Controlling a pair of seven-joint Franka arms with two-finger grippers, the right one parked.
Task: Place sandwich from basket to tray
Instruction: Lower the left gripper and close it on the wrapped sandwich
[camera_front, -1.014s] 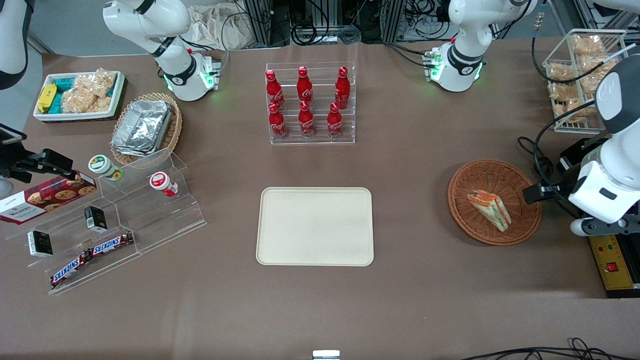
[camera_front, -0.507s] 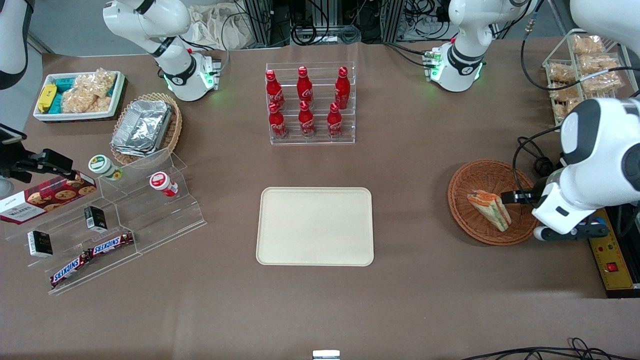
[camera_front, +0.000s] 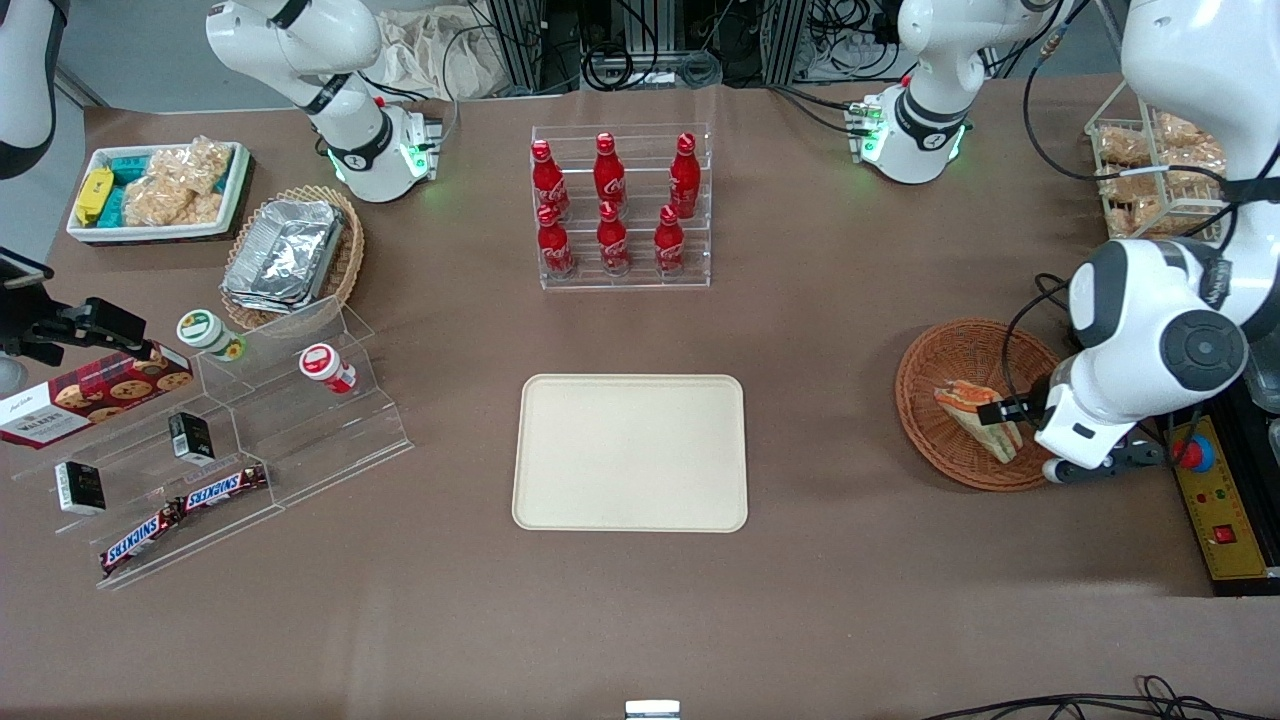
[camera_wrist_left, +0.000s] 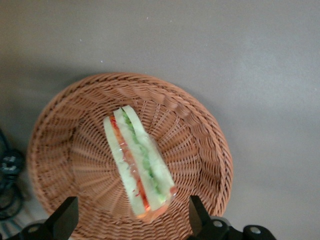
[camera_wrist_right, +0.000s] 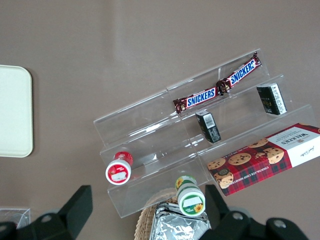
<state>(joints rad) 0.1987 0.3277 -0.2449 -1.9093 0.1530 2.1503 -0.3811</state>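
I have the left arm's gripper (camera_wrist_left: 131, 216) hanging over the basket (camera_wrist_left: 55, 135), fingers (camera_wrist_left: 67, 215) spread wide apart and gripping nothing, one fingertip on each side of the sandwich's wide end. The sandwich (camera_wrist_left: 137, 162) lies inside the basket on the woven bottom, its layers of pale bread, orange and green filling showing from above. In the front view the gripper (camera_front: 1003, 411) sits above the sandwich (camera_front: 975, 418), and the basket (camera_front: 935, 385) stands toward the working arm's end of the table. The tray (camera_front: 630, 452) lies well apart from it, mid-table, nearer the front camera than the rack of red bottles (camera_front: 612, 208).
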